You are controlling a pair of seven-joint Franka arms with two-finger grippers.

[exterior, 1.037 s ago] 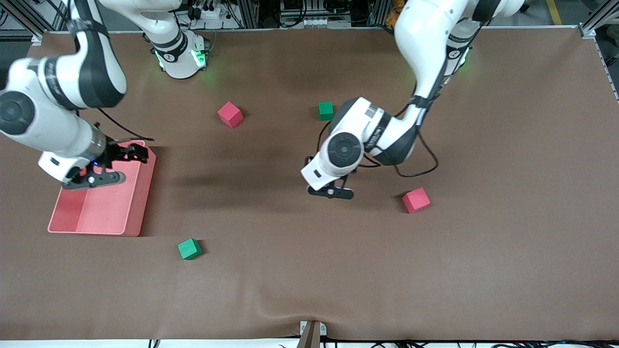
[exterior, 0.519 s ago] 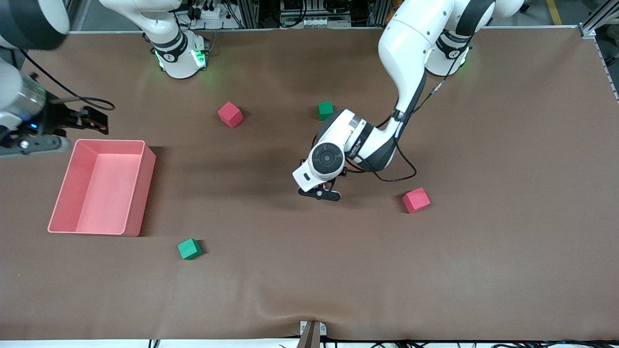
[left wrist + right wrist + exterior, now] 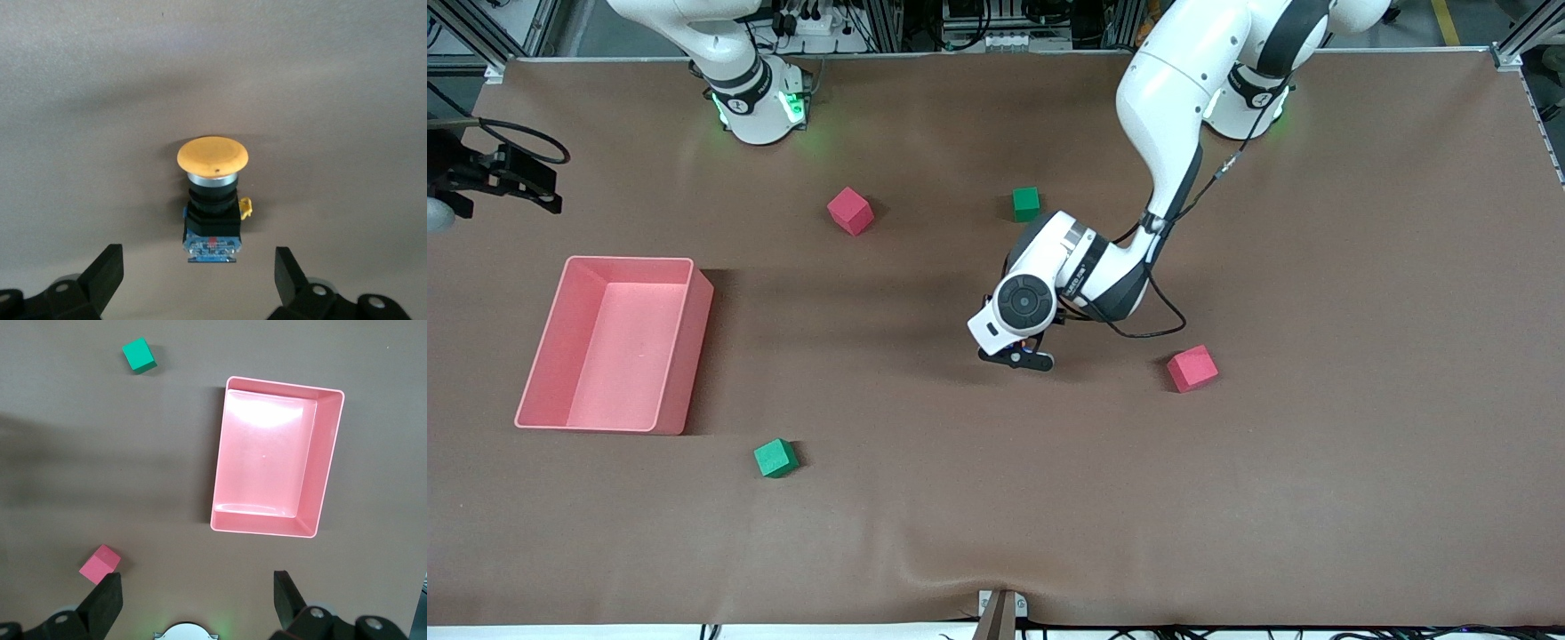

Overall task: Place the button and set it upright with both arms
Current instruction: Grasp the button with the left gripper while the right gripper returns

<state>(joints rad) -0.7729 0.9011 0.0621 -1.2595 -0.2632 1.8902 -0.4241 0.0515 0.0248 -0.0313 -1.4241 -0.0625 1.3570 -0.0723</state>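
The button shows only in the left wrist view. It has a round orange cap on a black body with a blue base, and it seems to lie on its side on the brown mat. My left gripper is open, with a finger to each side of the blue base and apart from it. In the front view the left gripper is low over the table's middle, and its wrist hides the button. My right gripper is open and holds nothing. It hangs high at the right arm's end of the table.
A pink tray sits at the right arm's end, seen from above in the right wrist view. Red cubes and green cubes lie scattered around the left gripper.
The right arm has lifted away from over the pink tray and swung out to the table's edge. The left arm has drawn in slightly over the table's middle. Both grippers have stayed open.
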